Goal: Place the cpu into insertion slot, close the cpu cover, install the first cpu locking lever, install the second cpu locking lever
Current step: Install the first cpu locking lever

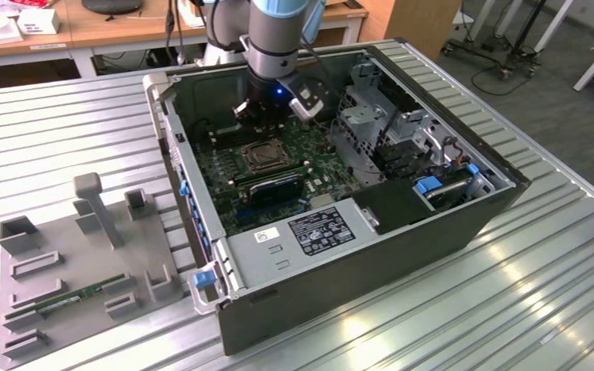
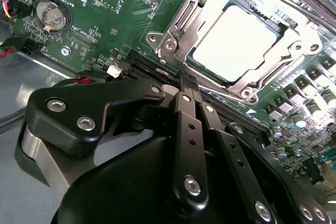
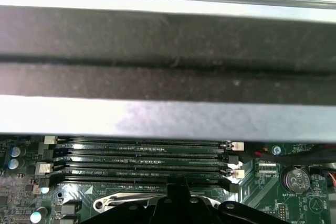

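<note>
Peeking into an open PC case (image 1: 380,255) lying on the slatted metal desk (image 1: 544,309), with the arm (image 1: 276,31) reaching down over the green motherboard (image 1: 318,143). Got the cpu (image 2: 233,40) already seated in the insertion slot (image 2: 163,43), pale top facing up. Looks like a lowered cpu cover (image 2: 296,38) lying flat around it, chip showing through the window. Seeing the jaws pressed together, nothing between them, hanging just beside the slot's corner. Also spotting a coin battery (image 2: 51,14) further along the board, plus long black memory slots (image 3: 142,158) in the first wrist view. Over on the exterior view's left, well apart from the case, spotting a grey fixture tray (image 1: 80,255) with a green memory stick (image 1: 75,297) lying in it.
</note>
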{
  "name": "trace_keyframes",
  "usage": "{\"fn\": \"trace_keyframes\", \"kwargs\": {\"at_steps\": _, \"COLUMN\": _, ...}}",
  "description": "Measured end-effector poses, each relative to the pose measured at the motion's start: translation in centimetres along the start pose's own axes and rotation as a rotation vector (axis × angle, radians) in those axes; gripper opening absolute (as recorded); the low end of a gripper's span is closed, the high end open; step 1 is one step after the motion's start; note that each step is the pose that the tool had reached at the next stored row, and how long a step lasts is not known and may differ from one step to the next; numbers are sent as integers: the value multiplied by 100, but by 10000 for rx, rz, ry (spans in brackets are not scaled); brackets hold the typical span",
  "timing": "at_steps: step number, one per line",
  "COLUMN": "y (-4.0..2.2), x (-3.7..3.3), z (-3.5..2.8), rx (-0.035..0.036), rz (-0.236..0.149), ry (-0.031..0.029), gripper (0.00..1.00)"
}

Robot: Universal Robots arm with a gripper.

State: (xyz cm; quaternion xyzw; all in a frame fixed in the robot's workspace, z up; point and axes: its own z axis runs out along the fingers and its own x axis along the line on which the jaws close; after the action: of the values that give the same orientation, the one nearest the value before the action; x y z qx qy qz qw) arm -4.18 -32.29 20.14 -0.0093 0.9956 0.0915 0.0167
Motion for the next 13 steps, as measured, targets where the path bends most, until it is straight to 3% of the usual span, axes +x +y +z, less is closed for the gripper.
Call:
{"fn": "trace_keyframes", "kwargs": {"at_steps": 9, "y": 19, "x": -3, "z": -102, "rx": -1, "rz": 0, "ry": 0, "gripper": 11}}
{"fn": "trace_keyframes", "kwargs": {"at_steps": 13, "y": 22, "x": -3, "z": -117, "rx": -3, "rz": -1, "ry": -2, "gripper": 11}}
